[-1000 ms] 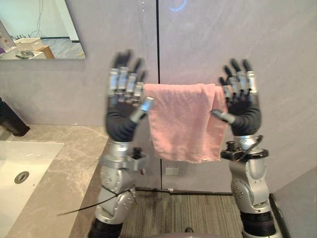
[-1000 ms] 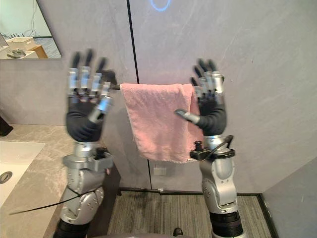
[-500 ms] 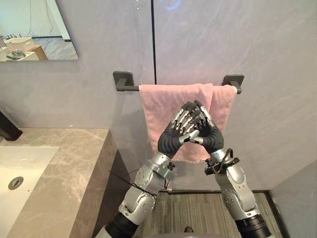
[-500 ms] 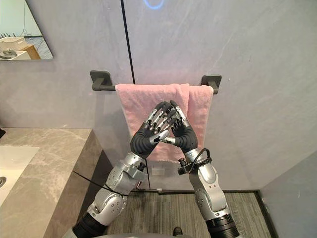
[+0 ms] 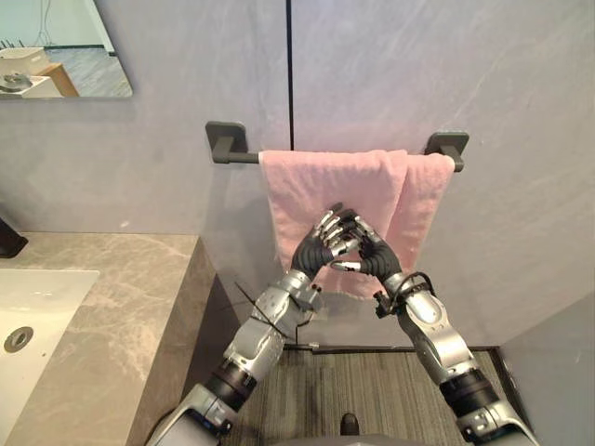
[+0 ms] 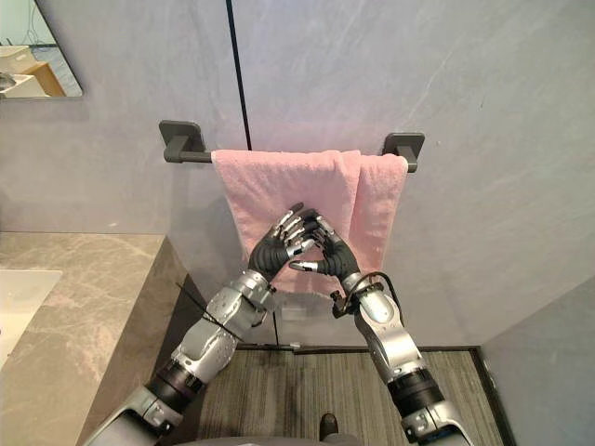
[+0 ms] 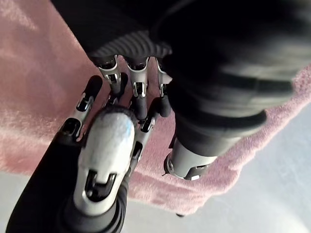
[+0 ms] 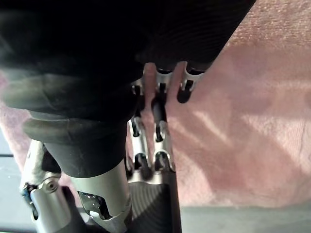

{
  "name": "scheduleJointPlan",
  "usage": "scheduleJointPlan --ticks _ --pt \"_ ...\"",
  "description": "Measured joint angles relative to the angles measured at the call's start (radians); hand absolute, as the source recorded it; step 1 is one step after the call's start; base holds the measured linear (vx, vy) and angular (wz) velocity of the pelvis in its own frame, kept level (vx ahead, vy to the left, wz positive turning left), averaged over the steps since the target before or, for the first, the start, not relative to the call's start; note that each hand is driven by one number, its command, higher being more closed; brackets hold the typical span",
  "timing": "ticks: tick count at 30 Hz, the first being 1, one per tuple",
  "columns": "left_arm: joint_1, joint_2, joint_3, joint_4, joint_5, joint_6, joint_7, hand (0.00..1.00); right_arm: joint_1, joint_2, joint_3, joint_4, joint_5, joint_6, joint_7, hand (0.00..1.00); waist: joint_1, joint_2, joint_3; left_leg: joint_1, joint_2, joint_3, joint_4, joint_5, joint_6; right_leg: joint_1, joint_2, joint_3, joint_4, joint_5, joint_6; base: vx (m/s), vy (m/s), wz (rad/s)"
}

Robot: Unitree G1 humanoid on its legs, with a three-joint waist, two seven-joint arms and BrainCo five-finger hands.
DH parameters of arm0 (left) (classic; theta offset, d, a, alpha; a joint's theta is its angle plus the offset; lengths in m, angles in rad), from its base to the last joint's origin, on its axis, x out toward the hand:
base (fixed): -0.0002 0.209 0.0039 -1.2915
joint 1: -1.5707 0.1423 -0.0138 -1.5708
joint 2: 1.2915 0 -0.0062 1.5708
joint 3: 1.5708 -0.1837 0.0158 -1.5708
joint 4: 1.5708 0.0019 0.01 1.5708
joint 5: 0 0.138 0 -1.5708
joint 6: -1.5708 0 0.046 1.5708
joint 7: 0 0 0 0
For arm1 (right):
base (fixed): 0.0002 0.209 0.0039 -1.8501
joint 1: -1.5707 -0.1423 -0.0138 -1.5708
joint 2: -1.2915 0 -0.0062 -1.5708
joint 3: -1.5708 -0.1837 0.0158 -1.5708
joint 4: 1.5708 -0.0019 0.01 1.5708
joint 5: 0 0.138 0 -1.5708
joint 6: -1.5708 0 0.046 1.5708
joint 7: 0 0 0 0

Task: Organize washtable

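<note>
Washtable and wall seen from above, left to right. Mirror [image 5: 56,51] at the upper left of the grey wall [image 5: 465,84]; below it a white sink [image 5: 42,311] set into the marble tabletop [image 5: 139,288]. Dark rail [image 5: 240,157] fixed to the wall beyond the tabletop's right edge, above a striped floor [image 5: 363,390]. Pink towel [image 5: 325,186] draped over the rail from just right of its left bracket to its right bracket, with a narrower fold hanging along its right side. Left hand [image 5: 314,253] and right hand [image 5: 379,262] raised before the towel's lower half, meeting fingertip to fingertip. The fingers of both are nearly straight and interleaved at the tips, neither curled round the cloth. The wrist views show the towel close behind the fingers.
</note>
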Motion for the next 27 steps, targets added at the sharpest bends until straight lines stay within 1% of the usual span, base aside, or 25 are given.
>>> scheduleJointPlan --ticks 4,5,8,9,11,13,17,22,27 --pt "-0.054 0.007 0.042 0.041 0.06 0.0 0.026 0.0 -0.021 0.002 -0.001 0.01 -0.047 0.0 -0.018 0.0 -0.002 -0.002 0.002 -0.017 -0.001 0.0 0.0 0.0 0.0 -0.017 0.0 0.0 0.0 0.001 0.0 0.0 0.0 0.0" --pt "-0.068 0.007 0.069 0.043 0.074 0.0 0.034 0.0 -0.029 0.002 -0.004 0.03 -0.065 0.0 -0.026 0.0 -0.003 -0.002 0.003 -0.018 -0.001 0.0 0.0 0.0 0.0 -0.018 0.0 -0.001 0.0 0.001 0.001 0.0 0.0 0.0" --pt "-0.106 0.01 0.116 0.064 0.099 -0.002 0.052 0.0 -0.03 0.004 -0.024 0.07 -0.077 0.001 -0.042 0.0 -0.004 -0.002 0.003 -0.018 -0.001 -0.001 0.0 0.0 0.001 -0.018 0.0 -0.003 0.0 0.002 0.001 0.0 0.0 0.0" --pt "-0.12 0.016 0.149 0.08 0.122 -0.004 0.068 0.0 -0.033 0.004 -0.07 0.072 -0.095 0.002 -0.056 0.0 -0.005 -0.004 0.005 -0.018 -0.002 -0.001 0.0 0.001 0.001 -0.018 -0.001 -0.004 0.0 0.003 0.002 -0.04 -0.016 0.01" --pt "-0.12 0.016 0.18 0.08 0.148 -0.005 0.077 0.0 -0.034 0.004 -0.121 0.072 -0.101 0.002 -0.075 0.0 -0.006 -0.009 0.01 -0.018 -0.004 -0.003 0.0 0.002 0.003 -0.017 -0.004 -0.004 0.0 0.005 0.003 -0.06 -0.013 0.02" --pt "-0.121 0.015 0.214 0.08 0.158 -0.006 0.091 0.0 -0.036 0.005 -0.156 0.072 -0.101 0.002 -0.089 0.0 -0.008 -0.012 0.022 -0.018 -0.006 -0.003 0.002 0.003 0.005 -0.017 -0.005 -0.004 0.0 0.008 0.001 -0.06 -0.009 0.0" --pt "-0.121 0.016 0.275 0.08 0.187 -0.007 0.096 0.0 -0.036 0.005 -0.224 0.072 -0.101 0.002 -0.108 0.0 -0.009 -0.011 0.032 -0.018 -0.007 -0.003 0.002 0.004 0.006 -0.017 -0.006 -0.003 0.0 0.011 0.0 -0.05 -0.011 0.0" --pt "-0.113 0.015 0.332 0.072 0.189 -0.009 0.114 0.0 -0.029 0.005 -0.298 0.066 -0.101 -0.001 -0.111 0.0 -0.012 -0.009 0.034 -0.018 -0.004 -0.003 0.005 0.004 0.006 -0.016 -0.004 -0.003 0.0 0.012 0.0 -0.01 -0.003 0.0" --pt "-0.034 0.014 0.41 0.024 0.227 -0.027 0.12 0.0 0.02 0.011 -0.359 0.029 -0.1 -0.008 -0.114 0.0 -0.021 -0.006 0.036 -0.018 -0.003 -0.004 0.004 0.004 0.006 -0.014 -0.004 -0.004 0.0 0.012 0.0 0.0 0.0 0.0"
